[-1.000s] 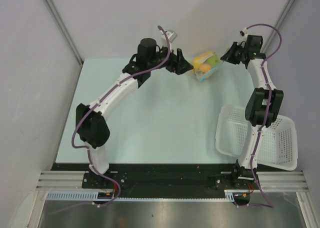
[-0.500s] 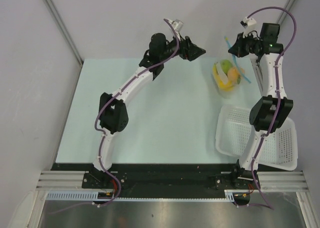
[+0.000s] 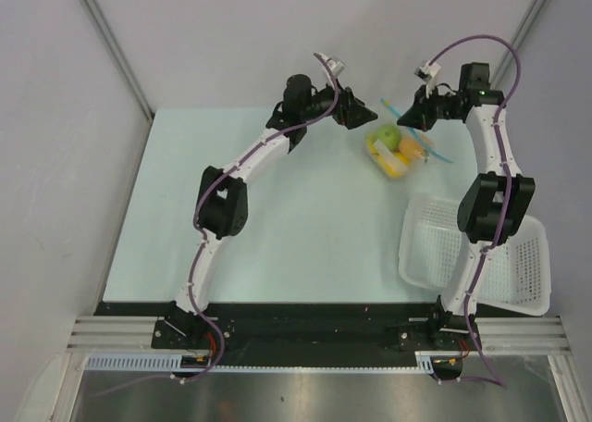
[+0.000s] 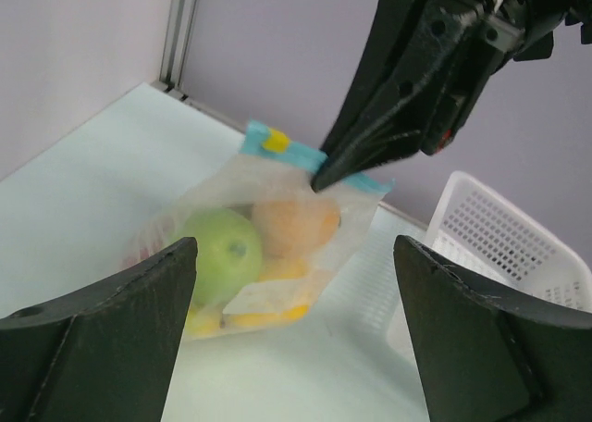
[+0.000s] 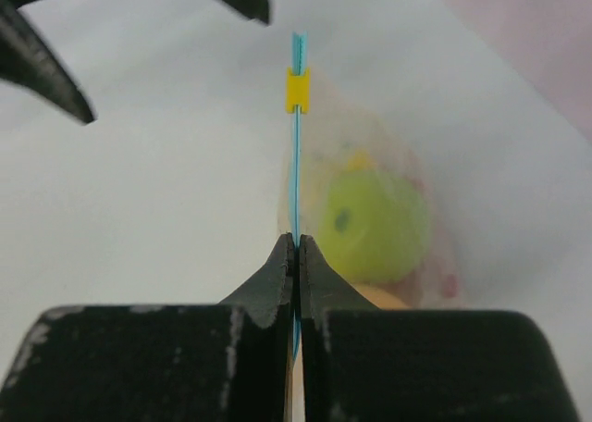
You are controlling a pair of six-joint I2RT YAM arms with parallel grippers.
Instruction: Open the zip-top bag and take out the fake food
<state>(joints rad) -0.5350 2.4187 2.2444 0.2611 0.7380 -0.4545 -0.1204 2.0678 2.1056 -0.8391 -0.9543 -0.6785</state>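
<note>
The zip-top bag [image 3: 396, 152] is a clear pouch hanging by its blue-teal zip strip [image 5: 297, 154], which carries a yellow slider [image 5: 296, 90]. My right gripper [image 5: 296, 242] is shut on that strip, its fingertips [image 4: 326, 174] pinching the mouth. Inside the bag is the fake food: a green apple [image 4: 220, 255], an orange [image 4: 294, 226] and yellow pieces [image 4: 277, 311]. My left gripper [image 3: 368, 114] stands open just left of the bag, not touching it, with the bag showing between its fingers [image 4: 139, 311]. The left fingertips [image 5: 55, 89] show at the top of the right wrist view.
A white perforated basket [image 3: 518, 265] lies at the right side of the table beside the right arm's lower links, also in the left wrist view as the basket [image 4: 504, 246]. Grey walls with metal posts [image 3: 111, 52] close the back and sides.
The right gripper has swung the bag right, then a little back left. The left arm has lowered and stretched toward the back, and its jaws have opened wider.
</note>
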